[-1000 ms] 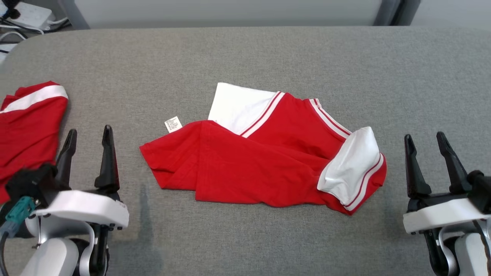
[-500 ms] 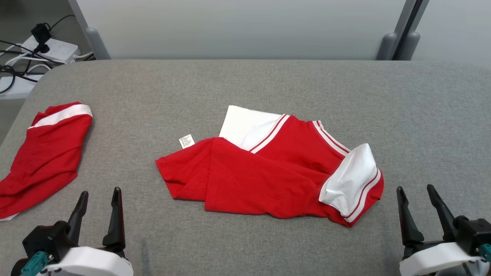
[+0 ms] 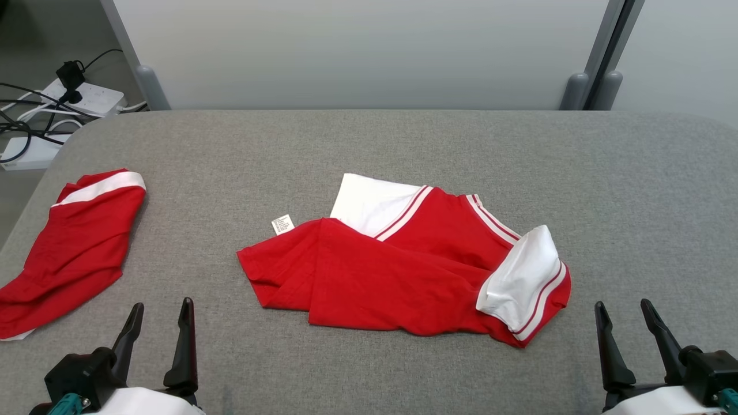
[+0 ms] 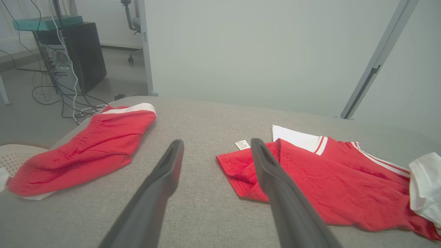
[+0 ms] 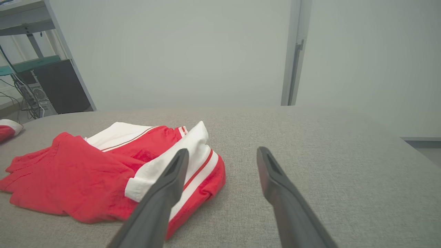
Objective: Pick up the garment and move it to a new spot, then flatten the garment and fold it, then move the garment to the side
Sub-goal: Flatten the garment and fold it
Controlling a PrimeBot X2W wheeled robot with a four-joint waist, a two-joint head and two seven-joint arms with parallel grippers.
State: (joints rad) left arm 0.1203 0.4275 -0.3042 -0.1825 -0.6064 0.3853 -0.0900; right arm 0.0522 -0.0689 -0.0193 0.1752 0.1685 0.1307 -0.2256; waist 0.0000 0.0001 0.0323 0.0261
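Note:
A crumpled red garment (image 3: 398, 271) with white panels and striped trim lies in the middle of the grey table (image 3: 369, 150). It shows as well in the left wrist view (image 4: 330, 186) and the right wrist view (image 5: 79, 175). A small white label (image 3: 282, 223) sticks out at its left. My left gripper (image 3: 162, 304) stands open near the front edge, left of the garment and apart from it, with nothing between its fingers (image 4: 217, 141). My right gripper (image 3: 622, 304) is open too, just right of the white cuff (image 5: 223, 150).
A second red garment (image 3: 75, 248) with a white band lies at the table's left edge (image 4: 86, 151). Beyond the far left corner are power strips and cables (image 3: 52, 109) on the floor. A grey partition wall (image 3: 357, 52) stands behind the table.
The whole head picture has shifted down, so the camera has moved. Both grippers now sit lower in it, near the bottom edge. Both stay open. The garments lie as before.

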